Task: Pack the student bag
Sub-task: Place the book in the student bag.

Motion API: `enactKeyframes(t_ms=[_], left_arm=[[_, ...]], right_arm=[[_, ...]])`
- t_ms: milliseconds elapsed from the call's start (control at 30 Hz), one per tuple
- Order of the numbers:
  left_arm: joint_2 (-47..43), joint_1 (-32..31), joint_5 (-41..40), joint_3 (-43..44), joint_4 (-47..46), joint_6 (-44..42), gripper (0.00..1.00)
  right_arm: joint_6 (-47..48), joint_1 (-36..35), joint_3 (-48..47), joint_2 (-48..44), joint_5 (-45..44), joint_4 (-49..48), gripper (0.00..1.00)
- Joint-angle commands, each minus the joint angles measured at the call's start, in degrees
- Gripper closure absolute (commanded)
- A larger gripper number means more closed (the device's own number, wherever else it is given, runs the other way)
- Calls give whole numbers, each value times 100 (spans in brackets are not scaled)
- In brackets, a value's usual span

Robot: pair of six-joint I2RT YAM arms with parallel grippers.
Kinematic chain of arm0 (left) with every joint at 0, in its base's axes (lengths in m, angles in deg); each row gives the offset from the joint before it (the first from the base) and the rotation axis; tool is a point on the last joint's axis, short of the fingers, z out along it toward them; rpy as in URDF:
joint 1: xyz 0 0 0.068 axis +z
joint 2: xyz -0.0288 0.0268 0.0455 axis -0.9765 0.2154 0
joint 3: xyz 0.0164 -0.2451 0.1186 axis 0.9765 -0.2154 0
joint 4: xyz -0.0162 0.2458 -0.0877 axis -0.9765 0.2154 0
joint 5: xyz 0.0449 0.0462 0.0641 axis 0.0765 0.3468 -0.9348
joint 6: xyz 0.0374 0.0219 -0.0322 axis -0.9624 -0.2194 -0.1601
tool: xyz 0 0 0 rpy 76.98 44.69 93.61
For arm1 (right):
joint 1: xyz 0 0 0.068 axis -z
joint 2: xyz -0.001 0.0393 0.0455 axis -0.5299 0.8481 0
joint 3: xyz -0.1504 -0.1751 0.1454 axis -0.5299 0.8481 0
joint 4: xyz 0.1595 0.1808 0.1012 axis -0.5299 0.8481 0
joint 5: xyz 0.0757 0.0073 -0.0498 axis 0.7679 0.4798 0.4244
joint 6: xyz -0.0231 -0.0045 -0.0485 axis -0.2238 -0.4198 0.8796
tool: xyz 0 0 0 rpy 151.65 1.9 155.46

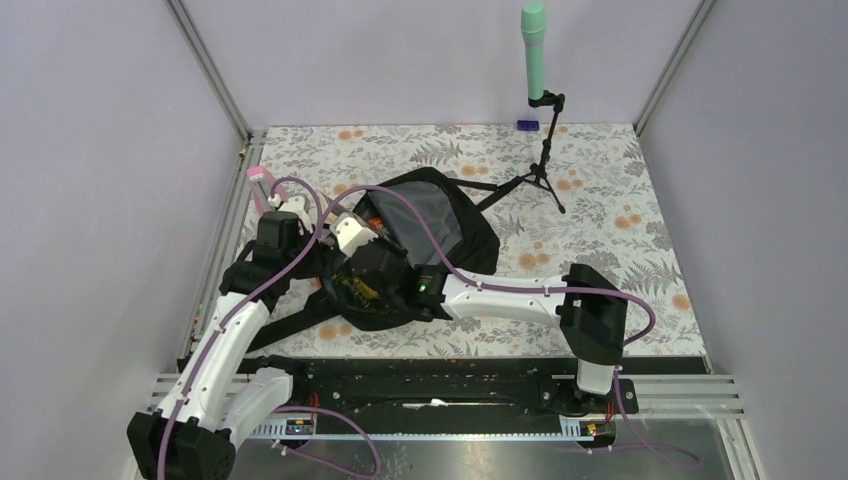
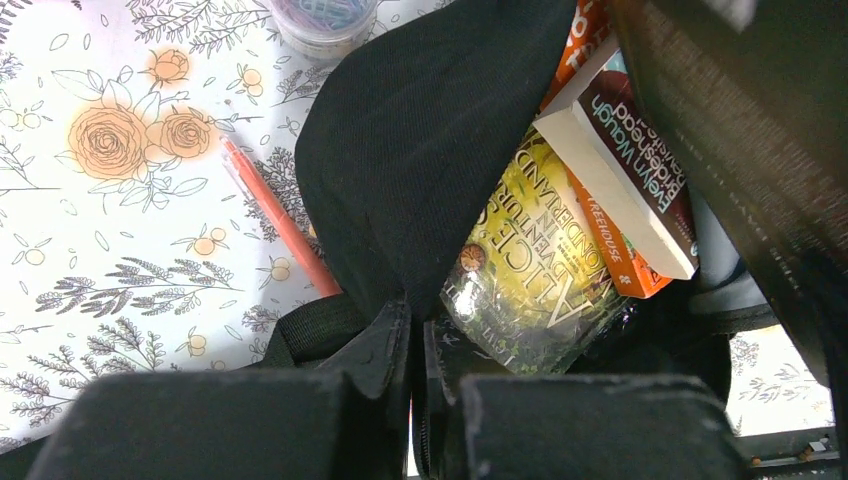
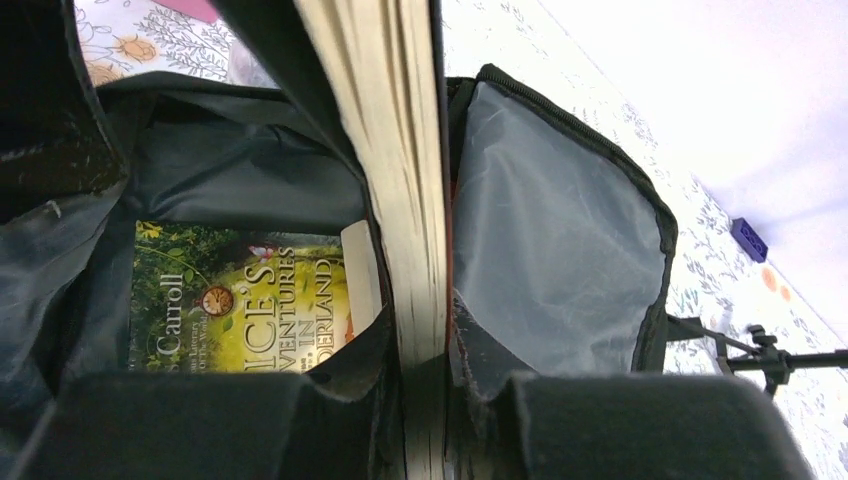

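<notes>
The student bag (image 1: 440,228) lies open on the counter (image 1: 600,170), books (image 2: 540,250) inside. The left tool (image 2: 418,400) pinches its rim, the right tool (image 3: 425,400) clamps another book (image 3: 400,150) in its mouth; a pen (image 2: 275,215) beside it waits

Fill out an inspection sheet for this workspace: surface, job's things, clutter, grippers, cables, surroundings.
Surface: floral table cover, flat.
Job's things: student bag lies open mid-table with its grey lining showing; an Alice book lies inside.
Clutter: orange pen and clear tub of coloured clips on the cover beside the bag.
Grippers: left gripper shut on the bag's rim; right gripper shut on a book, held edge-on at the opening.
Cables: purple cables run along both arms; one arcs over the bag.
Surroundings: green microphone on a tripod and a small blue block at the far edge; plain walls.
</notes>
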Motion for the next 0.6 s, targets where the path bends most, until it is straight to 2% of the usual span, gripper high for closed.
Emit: enactKeyframes(t_ms=[0,267,567], left_arm=[[-293,15,150,82,-445,110,99],[-405,24,142,49,-501,123,100],[-437,24,188,41,-519,141,100]], right_arm=[[-322,-139,-7,-23,-691,367,100],[-1678,-245,273,49,-722,1842,100],[-2491,-368,470,152,-716,2829,100]])
